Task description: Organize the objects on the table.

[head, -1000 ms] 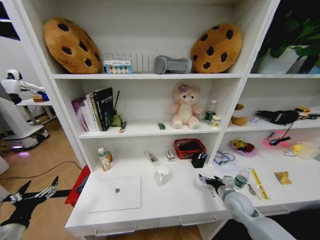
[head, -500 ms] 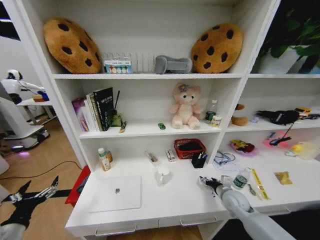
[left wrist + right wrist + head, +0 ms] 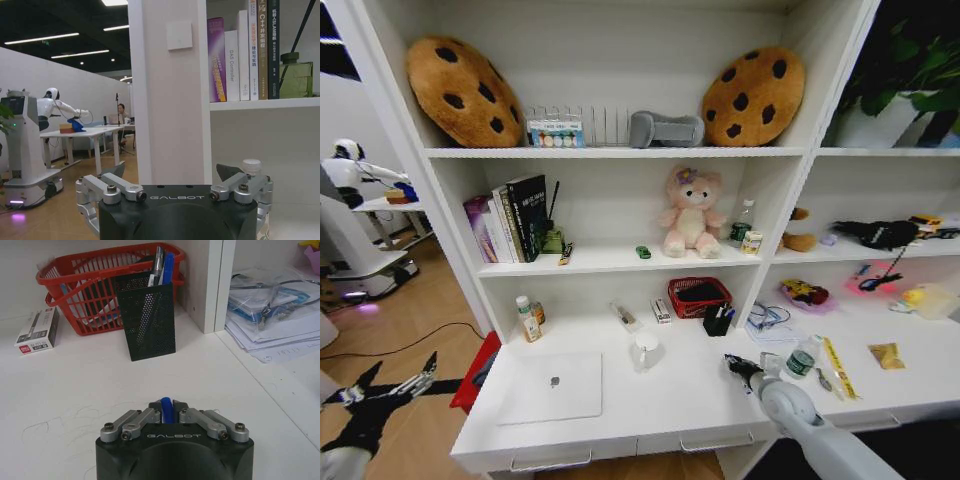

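A: Right end effector (image 3: 167,409)?
B: Sitting low over the bench (image 3: 660,405), right part, toward the front edge. Fingers are pressing together on a blue pen (image 3: 166,407); its tip is sticking up between them in the right wrist view.

A: What's ahead of it?
B: Black mesh pen holder (image 3: 148,320) with pens standing in it, and a red basket (image 3: 100,280) just behind that, both near the bench's back edge by the shelf upright. A small white box (image 3: 37,330) is lying beside the basket.

A: Left end effector (image 3: 390,388)?
B: Hanging off the bench's left end, out over the wood floor, fingers spread, gripping nothing.

A: Task items?
B: Silver laptop (image 3: 552,386) is lying closed on the left part of the bench, near the front edge. Tiny green toy car (image 3: 643,252) is sitting on the middle shelf, just beside the pink plush bear (image 3: 691,212). A white cup (image 3: 645,351) is standing mid-bench, right of the laptop.
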Tool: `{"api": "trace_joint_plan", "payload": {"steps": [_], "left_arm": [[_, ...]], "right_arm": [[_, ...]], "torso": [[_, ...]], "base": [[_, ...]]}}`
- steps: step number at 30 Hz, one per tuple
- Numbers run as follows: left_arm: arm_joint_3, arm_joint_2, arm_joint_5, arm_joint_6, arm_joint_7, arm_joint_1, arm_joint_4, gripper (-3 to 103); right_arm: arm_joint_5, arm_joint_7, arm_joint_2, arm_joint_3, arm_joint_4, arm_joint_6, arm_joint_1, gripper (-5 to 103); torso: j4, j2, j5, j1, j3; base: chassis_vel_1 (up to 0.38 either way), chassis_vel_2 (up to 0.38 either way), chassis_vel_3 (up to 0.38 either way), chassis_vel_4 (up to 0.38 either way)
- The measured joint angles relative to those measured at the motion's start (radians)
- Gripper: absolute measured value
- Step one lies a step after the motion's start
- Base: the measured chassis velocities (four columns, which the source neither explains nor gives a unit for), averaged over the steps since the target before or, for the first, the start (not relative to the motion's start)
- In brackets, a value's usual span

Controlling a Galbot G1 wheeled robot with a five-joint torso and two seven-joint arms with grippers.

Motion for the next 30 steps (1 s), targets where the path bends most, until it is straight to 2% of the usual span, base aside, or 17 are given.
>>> {"api": "trace_joint_plan", "payload": {"steps": [1, 4, 9, 13, 16, 17, 19, 20, 22, 23, 26, 30], "left_arm": [[0.0, 0.0, 0.0, 0.0, 0.0, 0.0, 0.0, 100], [0.0, 0.0, 0.0, 0.0, 0.0, 0.0, 0.0, 100], [0.0, 0.0, 0.0, 0.0, 0.0, 0.0, 0.0, 100], [0.0, 0.0, 0.0, 0.0, 0.0, 0.0, 0.0, 100], [0.0, 0.0, 0.0, 0.0, 0.0, 0.0, 0.0, 100], [0.0, 0.0, 0.0, 0.0, 0.0, 0.0, 0.0, 100], [0.0, 0.0, 0.0, 0.0, 0.0, 0.0, 0.0, 100], [0.0, 0.0, 0.0, 0.0, 0.0, 0.0, 0.0, 100], [0.0, 0.0, 0.0, 0.0, 0.0, 0.0, 0.0, 100], [0.0, 0.0, 0.0, 0.0, 0.0, 0.0, 0.0, 100], [0.0, 0.0, 0.0, 0.0, 0.0, 0.0, 0.0, 100], [0.0, 0.0, 0.0, 0.0, 0.0, 0.0, 0.0, 100]], "right_arm": [[0.0, 0.0, 0.0, 0.0, 0.0, 0.0, 0.0, 16], [0.0, 0.005, 0.003, 0.0, -0.001, 0.0, 0.001, 5], [-0.007, 0.005, 0.003, 0.005, 0.024, 0.007, 0.001, 5], [-0.061, -0.01, 0.001, 0.014, 0.053, 0.046, 0.001, 5], [-0.211, -0.067, -0.008, 0.018, 0.079, 0.138, 0.004, 5], [-0.211, -0.067, -0.008, 0.018, 0.079, 0.138, 0.004, 5], [-0.327, -0.098, -0.006, 0.008, 0.073, 0.206, 0.04, 5], [-0.327, -0.098, -0.006, 0.008, 0.073, 0.206, 0.04, 5], [-0.403, -0.119, 0.004, -0.011, 0.055, 0.251, 0.091, 5], [-0.403, -0.119, 0.004, -0.011, 0.055, 0.251, 0.091, 5], [-0.493, -0.141, 0.012, -0.045, 0.006, 0.303, 0.177, 5], [-0.528, -0.148, 0.019, -0.092, -0.058, 0.322, 0.249, 5]], "torso": [[0.0, 0.0, 0.0, 0.0, 0.0], [0.0, 0.0, 0.0, 0.0, 0.0], [0.0, 0.0, 0.0002, 0.0, 0.0], [0.0, 0.0, 0.0002, 0.0, 0.0], [-0.0002, 0.0, 0.0, 0.0, 0.0], [-0.0002, 0.0, 0.0, 0.0, 0.0], [-0.0001, 0.0, -0.0001, 0.0, 0.0], [-0.0001, 0.0, -0.0001, 0.0, 0.0], [-0.0001, 0.0, 0.0002, 0.0, 0.0], [-0.0001, 0.0, 0.0002, 0.0, 0.0], [0.0001, 0.0, -0.0002, 0.0, 0.0], [0.0, 0.0, 0.0, 0.0, 0.0]], "base": [[0.0, 0.0, 0.0, 0.0], [0.0, 0.0, 0.0, 0.0], [0.0, 0.0, 0.0, 0.0], [0.0, 0.0, 0.0, 0.0], [0.0, 0.0, 0.0, 0.0], [0.0, 0.0, 0.0, 0.0], [0.0, 0.0, 0.0, 0.0], [0.0, 0.0, 0.0, 0.0], [0.0, 0.0, 0.0, 0.0], [0.0, 0.0, 0.0, 0.0], [0.0, 0.0, 0.0, 0.0], [0.0, 0.0, 0.0, 0.0]]}}
